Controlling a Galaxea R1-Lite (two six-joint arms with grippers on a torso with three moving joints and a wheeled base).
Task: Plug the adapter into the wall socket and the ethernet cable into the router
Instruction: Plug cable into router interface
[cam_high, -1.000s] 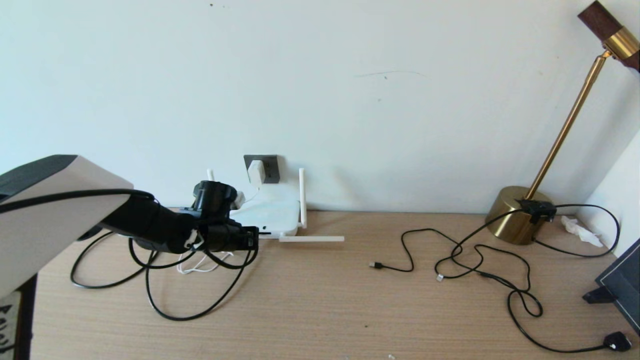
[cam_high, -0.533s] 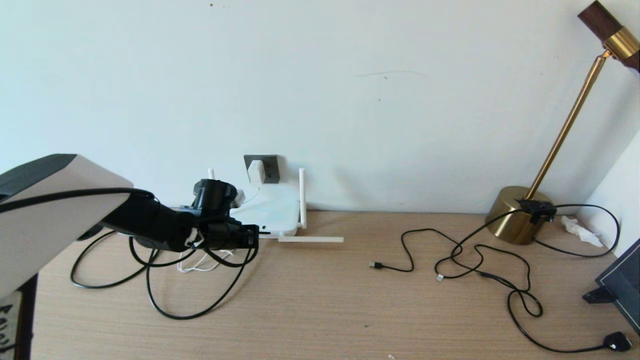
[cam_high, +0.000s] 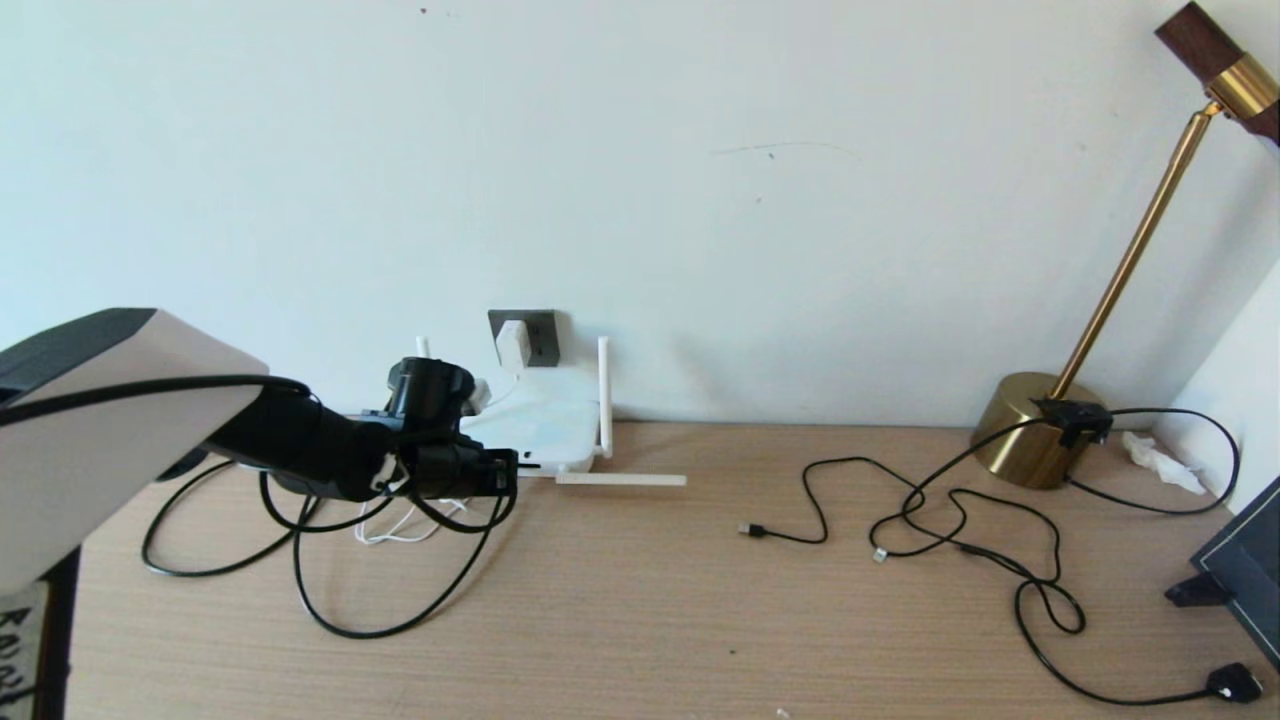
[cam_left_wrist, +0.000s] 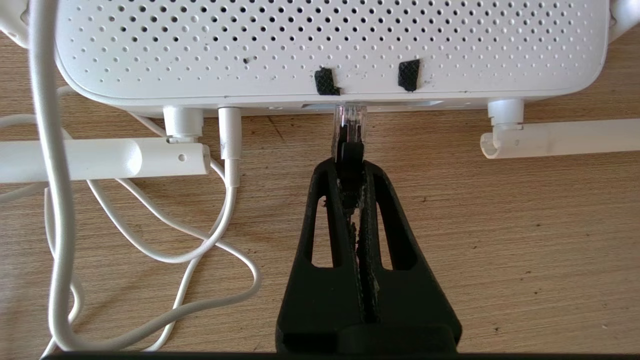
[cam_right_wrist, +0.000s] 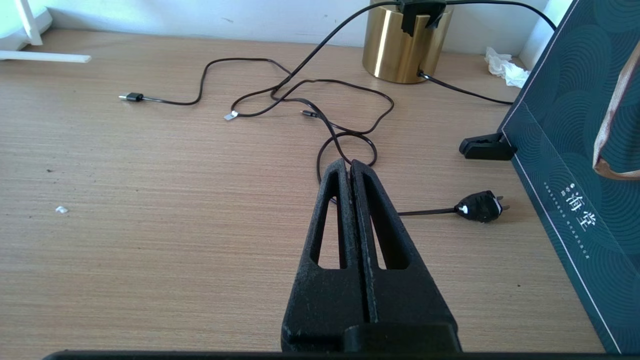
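Wooden desk (cam_high: 640, 600) against pale wall; router (cam_high: 530, 425) lies flat by wall, landmark for rest. Wall socket (cam_high: 524, 337) just above router, adapter (cam_high: 512, 345) seated in it. Left gripper (cam_left_wrist: 350, 165) at router's port edge, fingers clamped on ethernet cable (cam_left_wrist: 349, 131), clear connector tip at port slot. Black cable slack loops on desk left of router. Right gripper (cam_right_wrist: 350, 172) pressed closed, empty, well right of router and well short of brass lamp (cam_right_wrist: 400, 45).
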